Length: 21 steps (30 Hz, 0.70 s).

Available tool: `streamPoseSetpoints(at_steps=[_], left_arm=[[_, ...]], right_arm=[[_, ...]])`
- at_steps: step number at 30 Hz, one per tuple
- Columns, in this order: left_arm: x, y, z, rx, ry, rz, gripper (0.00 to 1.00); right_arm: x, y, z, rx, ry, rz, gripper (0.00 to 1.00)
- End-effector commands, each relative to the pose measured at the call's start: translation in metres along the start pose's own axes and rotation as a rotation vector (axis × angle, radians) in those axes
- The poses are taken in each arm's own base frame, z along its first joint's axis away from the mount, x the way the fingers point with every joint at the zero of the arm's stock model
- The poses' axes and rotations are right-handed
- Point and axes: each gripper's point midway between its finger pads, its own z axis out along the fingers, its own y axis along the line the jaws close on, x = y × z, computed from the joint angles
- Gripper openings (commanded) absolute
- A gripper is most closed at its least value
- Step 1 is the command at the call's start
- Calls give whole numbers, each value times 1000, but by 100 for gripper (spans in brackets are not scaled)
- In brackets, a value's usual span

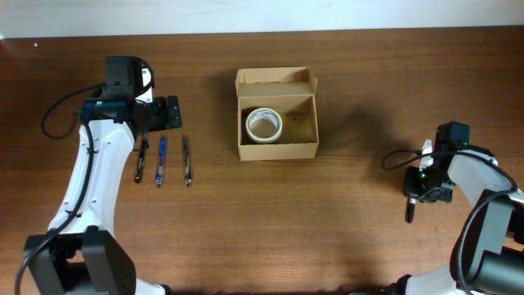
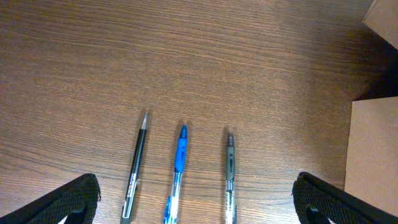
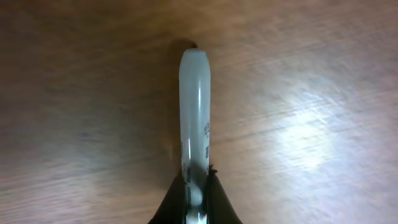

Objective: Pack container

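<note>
The container (image 1: 277, 147) is an open tan cardboard box at the table's middle back, with a white tape roll (image 1: 264, 124) lying in its left half. Its edge shows at the right of the left wrist view (image 2: 373, 149). My left gripper (image 1: 168, 112) is open and empty above the tips of three pens; in its own view (image 2: 199, 202) the fingers straddle all three. My right gripper (image 1: 424, 193) is at the right of the table, shut on a grey marker (image 3: 194, 106) that sticks out ahead of the jaws (image 3: 198, 193) just above the wood. The marker also shows in the overhead view (image 1: 409, 211).
A black pen (image 1: 141, 164), a blue pen (image 1: 161, 160) and a grey pen (image 1: 187, 160) lie side by side left of the box. They also show in the left wrist view as black (image 2: 137, 163), blue (image 2: 178, 168) and grey (image 2: 229, 171).
</note>
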Motion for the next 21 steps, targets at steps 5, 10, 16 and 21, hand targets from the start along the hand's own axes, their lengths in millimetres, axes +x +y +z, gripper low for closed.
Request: streamPoseSetpoints(at_steps=[5,10,16,21], left_arm=[[-5,-1,-1,7,-9,14,99],[-5,-1,-1,7,-8,14,99],[-5,-1,-1,7,-8,14,99],[-5,-1,-1,7,-9,14,99]], right_arm=[[-90,56,-98,-319,-240,-9,4],[-127,96,-196,-354,-394,-133,4],[-134,186,-325,-357,-683,-446,4],[-99,261,-351,-225,-793,-806,4]])
